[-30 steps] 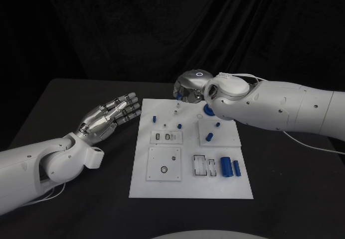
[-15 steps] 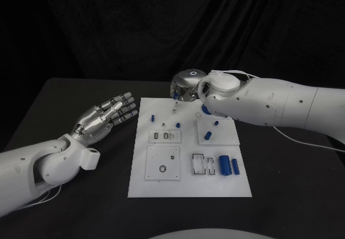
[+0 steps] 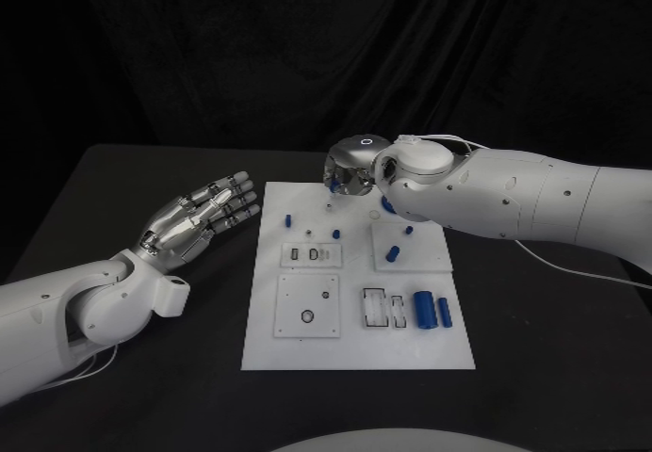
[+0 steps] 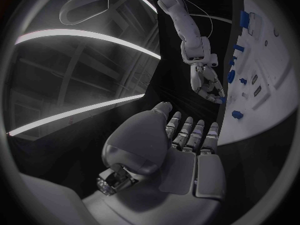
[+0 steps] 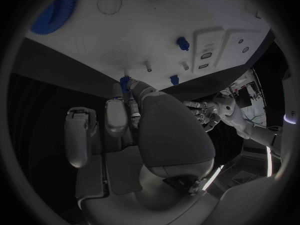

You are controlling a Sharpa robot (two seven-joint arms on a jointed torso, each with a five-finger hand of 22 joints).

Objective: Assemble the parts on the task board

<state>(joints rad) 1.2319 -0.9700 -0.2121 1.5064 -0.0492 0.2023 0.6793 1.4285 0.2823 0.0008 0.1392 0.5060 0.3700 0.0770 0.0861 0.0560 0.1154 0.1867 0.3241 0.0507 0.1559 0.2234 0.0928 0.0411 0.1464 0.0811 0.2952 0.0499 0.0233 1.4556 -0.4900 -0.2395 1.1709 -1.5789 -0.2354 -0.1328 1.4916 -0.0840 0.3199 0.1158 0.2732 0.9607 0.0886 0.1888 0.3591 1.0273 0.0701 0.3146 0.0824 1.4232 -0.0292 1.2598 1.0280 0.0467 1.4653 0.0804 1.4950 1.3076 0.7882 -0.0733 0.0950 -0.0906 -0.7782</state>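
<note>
1. The right hand (image 3: pixel 350 172) hangs over the far edge of the task board (image 3: pixel 360 353), its fingers pointing down near the small pegs there. In the right wrist view a small blue part (image 5: pixel 125 83) sits at the fingers (image 5: pixel 116 116), pinched between thumb and a finger as far as I can judge; the other fingers lie curled alongside
2. The left hand (image 3: pixel 202 216) rests in the air just beside the board's left edge, palm facing sideways and fingers apart, holding nothing. The left wrist view shows the same flat, spread palm (image 4: pixel 181 150)
3. The board lies in the middle of the black counter (image 3: pixel 163 377). On it stand a blue peg (image 3: pixel 288 223) near the left edge, another blue piece (image 3: pixel 394 253) on the raised square plate to the right, and two blue cylinders (image 3: pixel 433 311) lying side by side by the rectangular slots near the front. A large blue gear (image 5: pixel 56 10) lies on the board near the far right corner, seen in the right wrist view
4. The step in hand looks like seating a small blue part on one of the thin pins at the board's far edge, with the right hand doing the work
5. The next move calls for lining the part up squarely over its pin or hole and pressing straight down; a tilt would likely jam it or let it slip from the fingers. Whether the part already touches the board I cannot tell
</note>
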